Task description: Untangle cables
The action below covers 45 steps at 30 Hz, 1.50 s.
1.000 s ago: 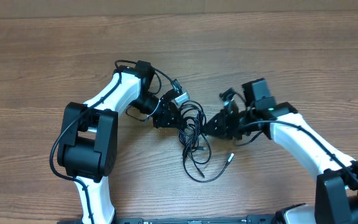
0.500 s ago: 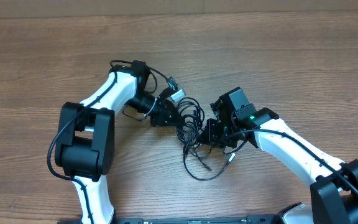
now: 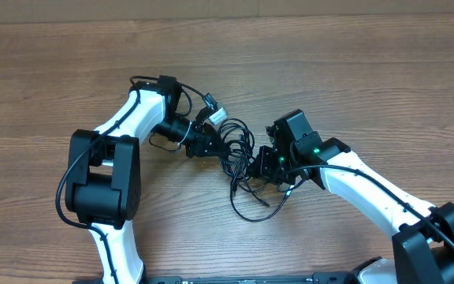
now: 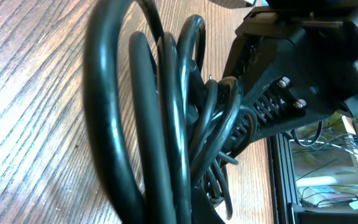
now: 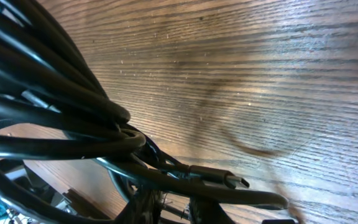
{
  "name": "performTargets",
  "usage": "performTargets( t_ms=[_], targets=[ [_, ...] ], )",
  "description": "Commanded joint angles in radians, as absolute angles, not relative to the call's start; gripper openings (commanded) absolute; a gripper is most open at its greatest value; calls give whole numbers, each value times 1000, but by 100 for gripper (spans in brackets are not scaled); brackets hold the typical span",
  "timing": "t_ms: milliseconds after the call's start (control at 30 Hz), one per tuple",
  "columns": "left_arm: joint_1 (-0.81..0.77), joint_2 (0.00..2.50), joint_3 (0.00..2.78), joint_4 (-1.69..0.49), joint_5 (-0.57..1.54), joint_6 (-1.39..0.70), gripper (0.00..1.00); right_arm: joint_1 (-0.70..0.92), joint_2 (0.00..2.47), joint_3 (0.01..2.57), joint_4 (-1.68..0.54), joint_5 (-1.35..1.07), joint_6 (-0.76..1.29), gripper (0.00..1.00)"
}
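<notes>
Centrally, the left end effector (image 3: 208, 144) clamps thin black tangled cables (image 3: 241, 150); right end effector (image 3: 263, 167) state unclear; pulling apart could tighten knots.

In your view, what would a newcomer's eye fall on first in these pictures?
The knot of thin black cables at the middle of the wooden table draws the eye first, loose loops trailing toward the near edge. The left end effector grips its left side, while the right end effector sits close at its right.
</notes>
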<state>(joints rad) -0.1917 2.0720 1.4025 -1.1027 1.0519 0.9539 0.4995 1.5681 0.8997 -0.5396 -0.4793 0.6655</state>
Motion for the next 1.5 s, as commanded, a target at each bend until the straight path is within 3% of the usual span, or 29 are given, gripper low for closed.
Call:
performTargets(
  t_ms=[0,1467],
  targets=[
    [-204,2061,1422,-1106,1122,972,5,512,1550,916,-524,-503,678,15],
    [-204,2061,1422,-1103,1127,972,5,588,1551,916,-411,-459,733,19]
  ],
)
